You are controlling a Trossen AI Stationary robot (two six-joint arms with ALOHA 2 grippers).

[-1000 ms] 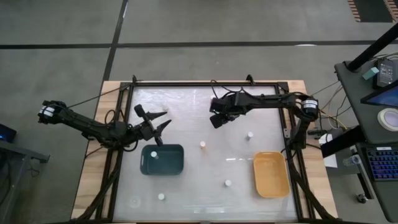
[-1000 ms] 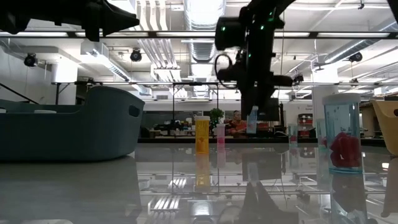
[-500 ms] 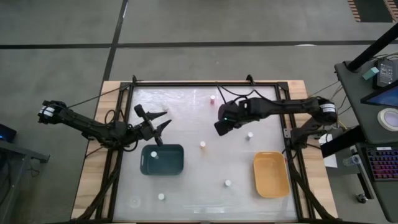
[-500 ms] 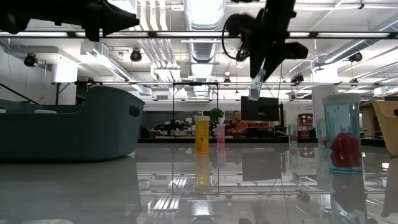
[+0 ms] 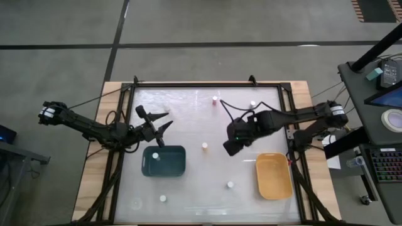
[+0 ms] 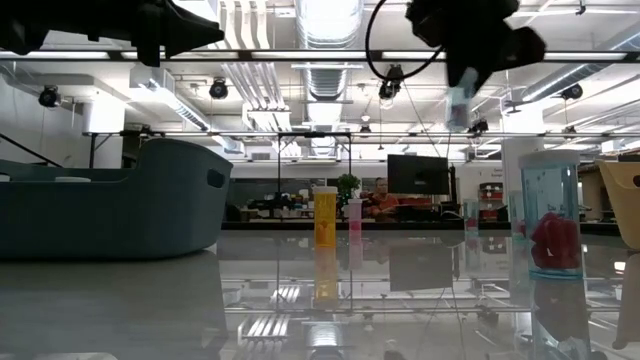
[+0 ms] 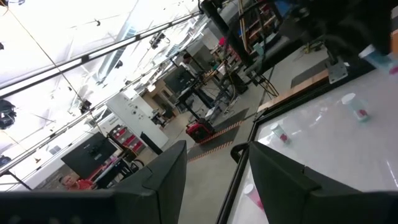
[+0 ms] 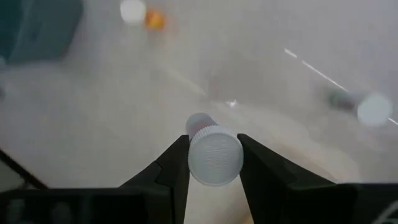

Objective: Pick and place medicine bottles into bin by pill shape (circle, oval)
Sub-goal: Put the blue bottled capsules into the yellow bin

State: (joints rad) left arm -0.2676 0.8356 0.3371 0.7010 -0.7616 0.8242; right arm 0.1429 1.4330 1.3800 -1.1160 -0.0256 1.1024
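the small clear bottle with a ribbed round white cap (image 8: 214,155) sits clamped between the two dark fingers (image 8: 168,168) of my right gripper (image 5: 231,148); its pale body points away from the wrist camera and down toward the worktop (image 5: 188,188). seen from table height the same bottle (image 6: 460,105) hangs well above the surface, tilted, under the dark mass of the gripper (image 6: 470,40).

from above i count six other small white-capped bottles standing on the glossy pale worktop: one pinkish (image 5: 215,99) and one white (image 5: 252,104) near the far edge, one orange-bodied (image 5: 205,146) in the middle, one (image 5: 230,185) near the front, one (image 5: 162,198) by the front left, and one (image 5: 155,157) inside the dark teal rounded plastic tray (image 5: 169,168). there are two trays: that teal one and a yellow-orange one (image 5: 274,177), which holds nothing i can see.

my right gripper hovers between the orange-bodied bottle and the yellow-orange tray, just beside the tray's far left corner and not over it. my left gripper (image 5: 158,127) waits with its fingers spread apart, holding nothing, just beyond the teal tray's far edge.
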